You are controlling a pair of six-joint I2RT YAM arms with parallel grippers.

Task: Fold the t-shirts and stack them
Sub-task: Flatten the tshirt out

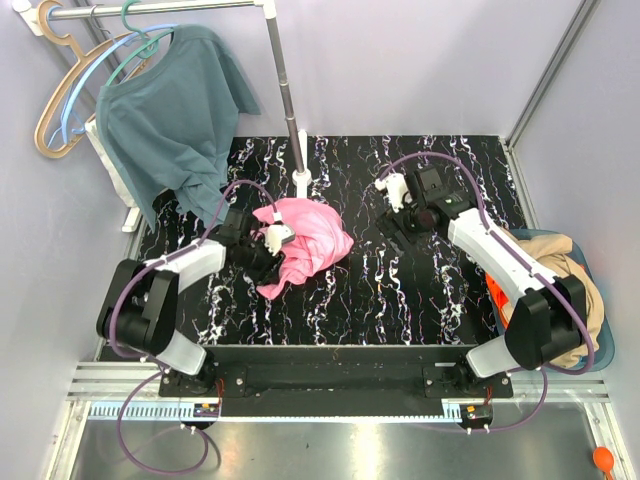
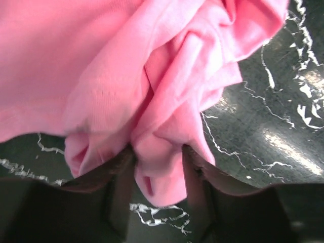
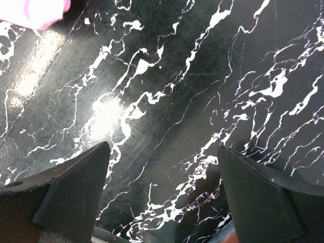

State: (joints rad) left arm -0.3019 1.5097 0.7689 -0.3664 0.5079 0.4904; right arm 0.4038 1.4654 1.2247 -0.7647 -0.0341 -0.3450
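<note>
The left gripper (image 2: pixel 158 176) is clamped on a fold of the crumpled pink tee (image 1: pixel 312 238) mid-table (image 1: pixel 400 300), the right gripper (image 3: pixel 163 151) hangs spread above the table, and the tan tee (image 1: pixel 578 285) and orange tee (image 1: pixel 495 293) sit in the bin (image 1: pixel 597 290) at right.

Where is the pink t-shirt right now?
Top view: the pink t-shirt sits bunched on the table, left of centre, pinched by the left gripper, near the rack pole's base.

Closed in by plain pale-lilac walls (image 1: pixel 420 60). Centres on a black table (image 1: pixel 400 300) veined with white, glinting with soft glare. Carries a metal garment rail (image 1: pixel 285 90) at back left, hung with hangers (image 1: pixel 70 85) and a teal shirt (image 1: pixel 170 120). Ends near in an aluminium frame (image 1: pixel 330 395).
</note>
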